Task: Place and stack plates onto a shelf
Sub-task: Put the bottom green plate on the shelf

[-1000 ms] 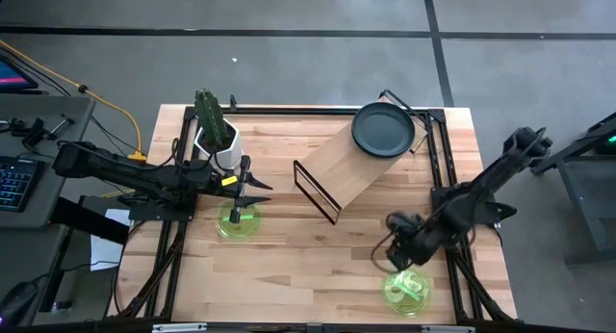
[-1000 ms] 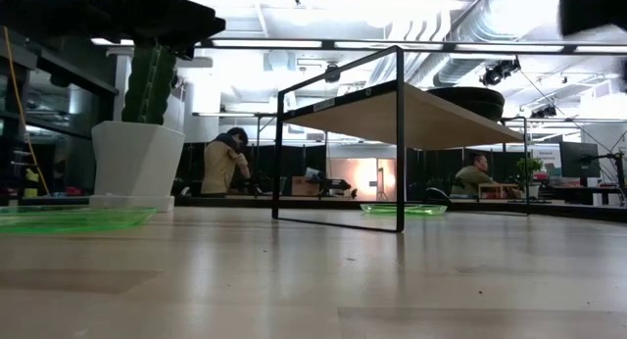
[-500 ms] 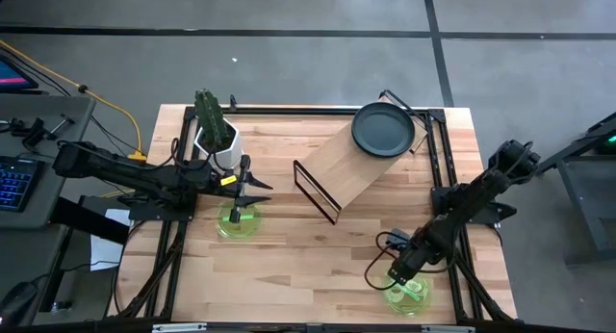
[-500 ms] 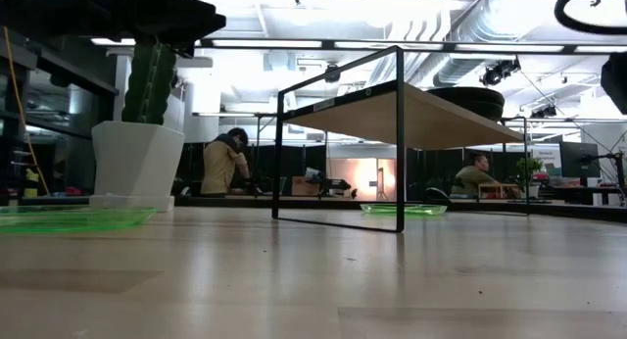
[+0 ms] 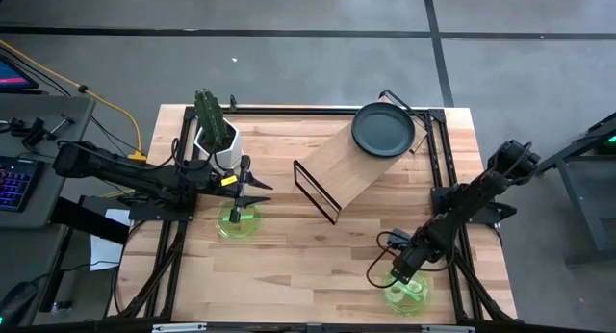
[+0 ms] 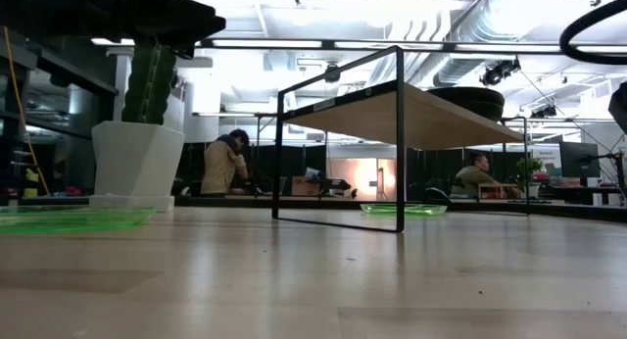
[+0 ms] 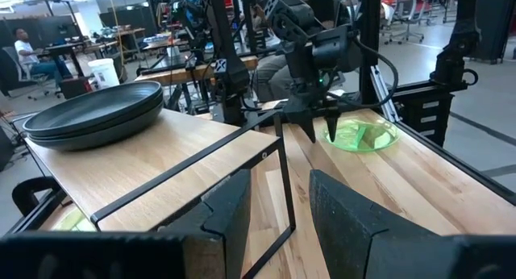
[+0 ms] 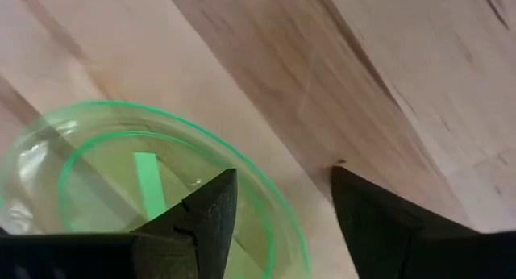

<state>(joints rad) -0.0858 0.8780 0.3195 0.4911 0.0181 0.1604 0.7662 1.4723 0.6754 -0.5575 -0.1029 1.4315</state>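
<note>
Right gripper [image 5: 400, 272] hangs low over the near-right corner of the worktop [image 5: 289, 251], fingers [image 8: 201, 210] spread apart, nothing between them. Directly under it we see a translucent bright green plate [image 8: 121, 182], round with a raised rim; in the right wrist view the plate's edge passes beneath one fingertip. We can't tell if the fingers touch it. In the high view the arm covers the far part of this plate [image 5: 406, 291].

Left gripper [image 5: 243, 200] waits over the second green plate [image 5: 237, 220] on the left side of the worktop, fingers parted, empty. That plate is partly masked by the gripper from above; in the low view it shows as a thin green sliver [image 6: 69, 217].

The shelf [image 5: 351, 169], light wooden board on thin black wire legs, sits angled at centre-far. At its far-right end are matte dark plates [image 7: 93, 115] stacked; we make out two rims in the left wrist view, exact count unclear. From above they read as one dark disc [image 5: 382, 129].

White pot with a cactus [image 5: 216, 131] stands far-left, just beyond the left gripper.
</note>
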